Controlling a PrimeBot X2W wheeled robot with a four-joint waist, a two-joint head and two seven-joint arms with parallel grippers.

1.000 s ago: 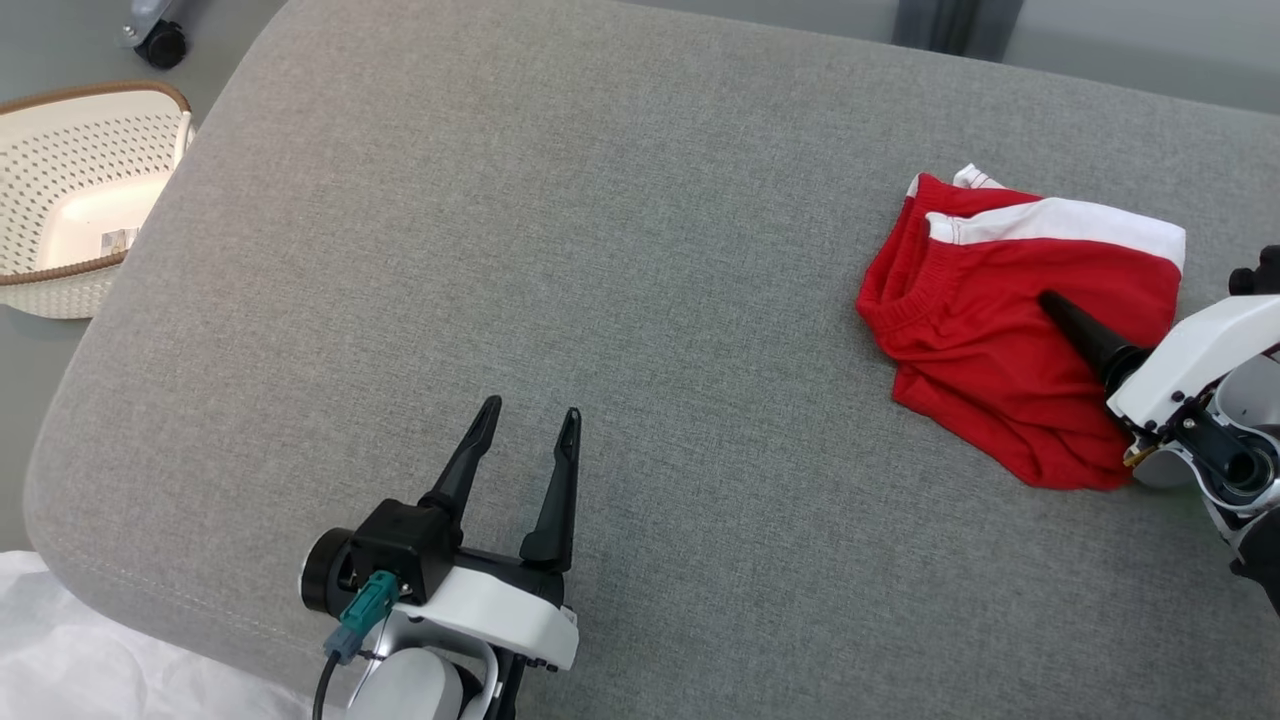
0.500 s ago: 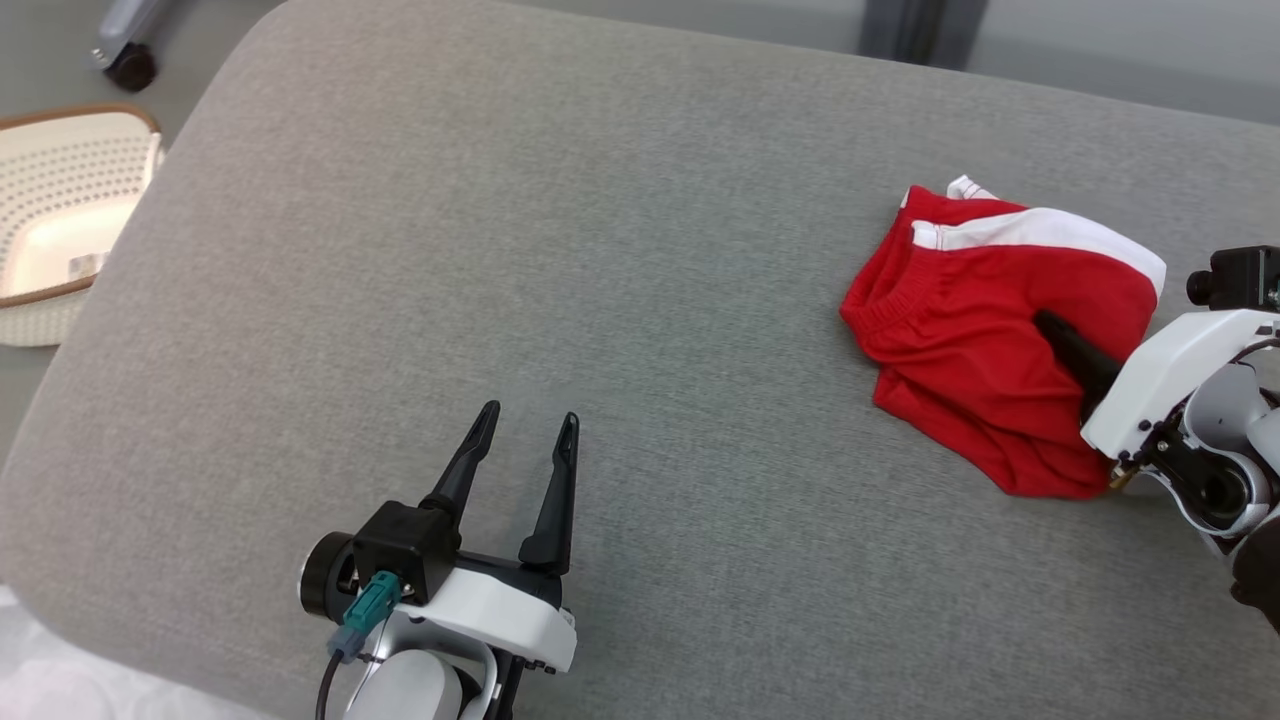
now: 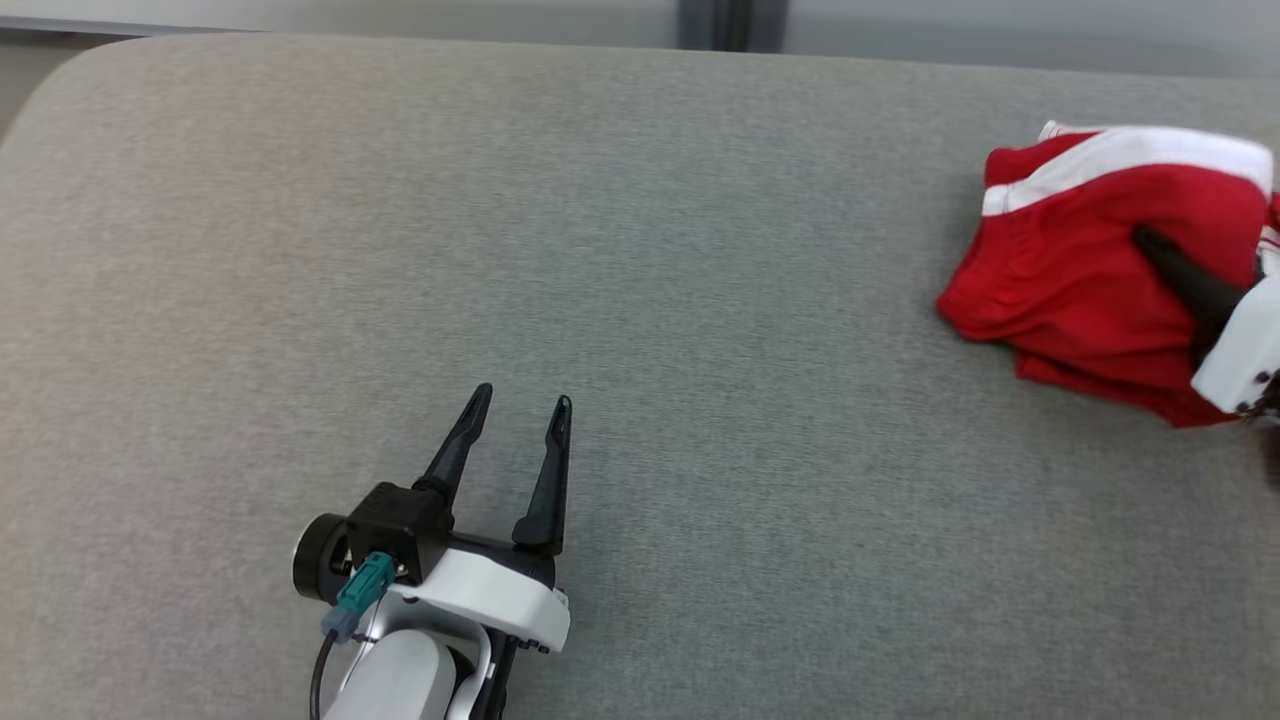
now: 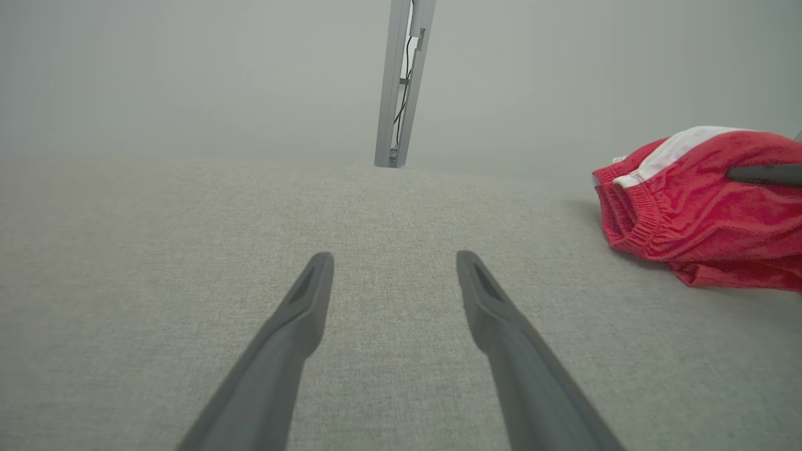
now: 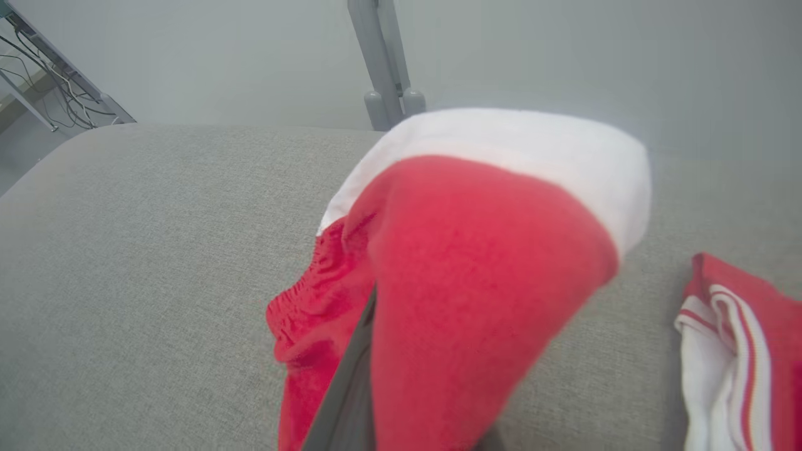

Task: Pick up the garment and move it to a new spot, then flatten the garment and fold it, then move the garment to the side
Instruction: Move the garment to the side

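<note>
Well, starting at my left, the left gripper (image 3: 521, 398) sits low over the grey cushion (image 3: 700, 200), toward its near edge. Its 2 dark fingers are spread wide and nothing is between them. My left wrist view shows the same bare weave in the gap.

Moving across, the middle of the cushion is plain grey fabric. Beyond its far edge stands a grey metal post (image 3: 732, 22).

Further right, at the cushion's far right side, is the garment (image 3: 1080, 270). It is a pair of red shorts with a white band along the top and a gathered elastic waist facing my left. It is folded into a compact bundle, well apart from the left gripper. I cannot tell whether its lowest fold touches the cushion.

The right gripper (image 3: 1145, 238) comes in from the right edge, pinched tight on the garment. 1 dark finger lies over the red cloth, and in my right wrist view the cloth drapes over the fingers.

Rightmost, a red and white striped strip of cloth (image 5: 733, 351) lies on the cushion. I cannot tell whether it belongs to the same garment.
</note>
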